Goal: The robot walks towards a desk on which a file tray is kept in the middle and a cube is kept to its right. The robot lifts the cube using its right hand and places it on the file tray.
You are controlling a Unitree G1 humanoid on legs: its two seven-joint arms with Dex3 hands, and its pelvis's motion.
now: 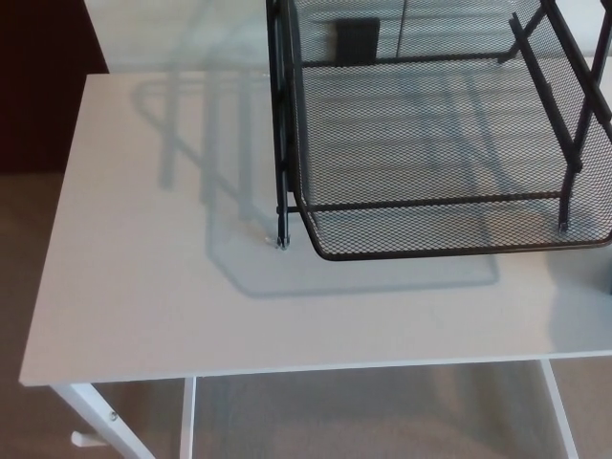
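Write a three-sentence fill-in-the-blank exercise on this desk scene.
1. The file tray is made of black wire ____.
2. The top of the desk is ____ in colour.
3. The tray's shadow falls across the desk toward the picture's ____ side.

Missing words: mesh; white; left.

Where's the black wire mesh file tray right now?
In the head view, the black wire mesh file tray stands on the white desk, upper right, partly cut off.
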